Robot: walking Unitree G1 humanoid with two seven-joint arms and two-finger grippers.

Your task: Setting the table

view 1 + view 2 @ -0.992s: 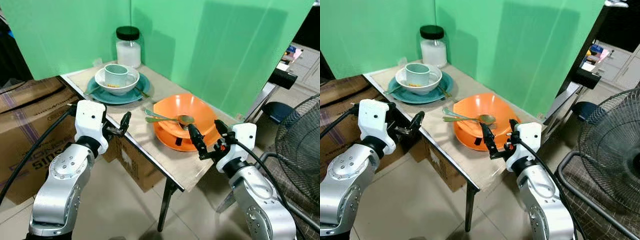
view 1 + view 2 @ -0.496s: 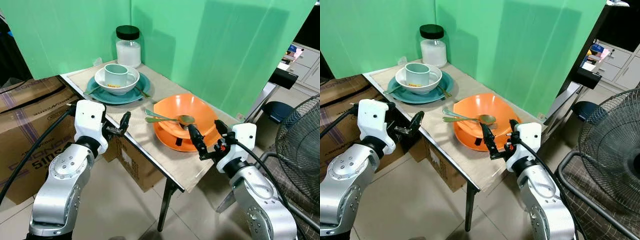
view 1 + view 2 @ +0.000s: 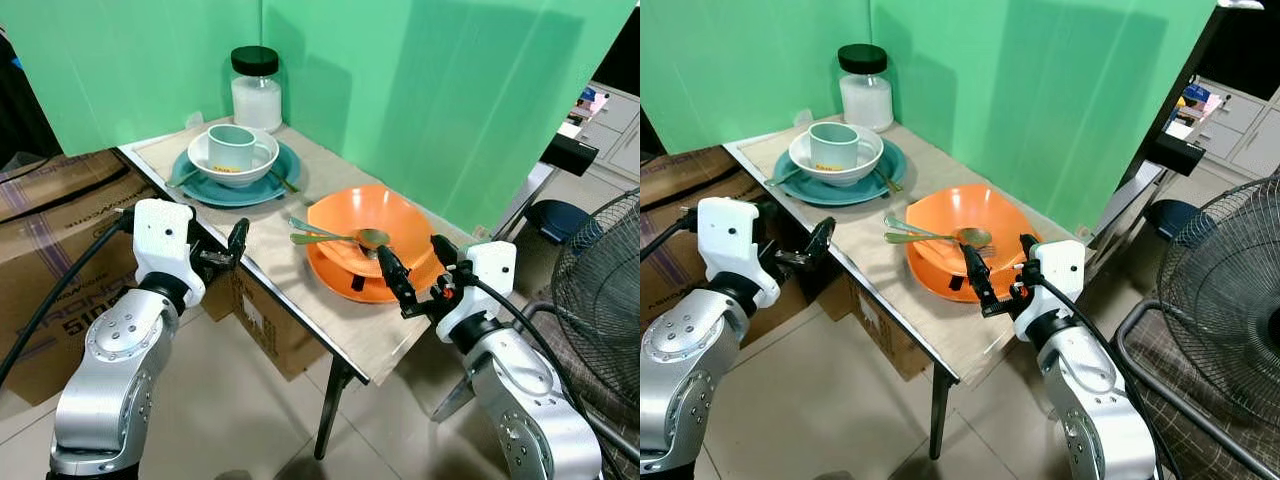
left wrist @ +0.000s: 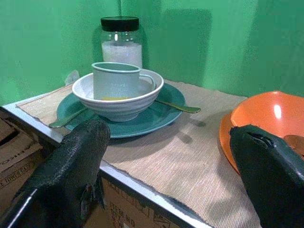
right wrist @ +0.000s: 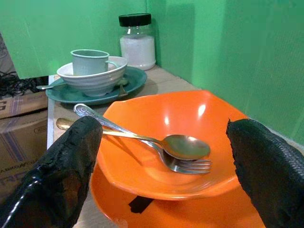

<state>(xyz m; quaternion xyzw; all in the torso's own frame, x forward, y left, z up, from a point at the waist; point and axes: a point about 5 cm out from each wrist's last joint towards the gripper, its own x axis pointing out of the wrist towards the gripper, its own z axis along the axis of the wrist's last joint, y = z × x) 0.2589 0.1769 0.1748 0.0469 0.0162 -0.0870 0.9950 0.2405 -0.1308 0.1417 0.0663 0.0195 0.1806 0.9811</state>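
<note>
A small table (image 3: 330, 330) covered by a woven mat stood in the corner of a green screen (image 3: 420, 90). Near its right end an orange bowl (image 3: 372, 222) sat on an orange plate (image 3: 345, 280), and in the bowl lay a spoon (image 5: 183, 145) and a fork (image 5: 187, 165), their heads together in the hollow and their handles sticking out over the rim toward the left. Farther back on the left, a white bowl (image 3: 205, 160) rested on a teal plate (image 3: 285, 175); a pale green mug (image 3: 232, 148) stood upright inside that bowl, with something yellowish beside its base. Cutlery handles lay on the teal plate at either side of the bowl. Behind it, by the screen, stood a black-lidded glass jar (image 3: 256, 92) holding a white substance. The right gripper (image 3: 415, 282) hovered just in front of the orange plate, its fingers spread wide and holding nothing. The left gripper (image 3: 236, 245) was at the table's front edge, near the teal plate, also wide open and holding nothing. Cardboard boxes (image 3: 60, 260) stood on the floor to the left, and a fan (image 3: 600, 300) on the right.
</note>
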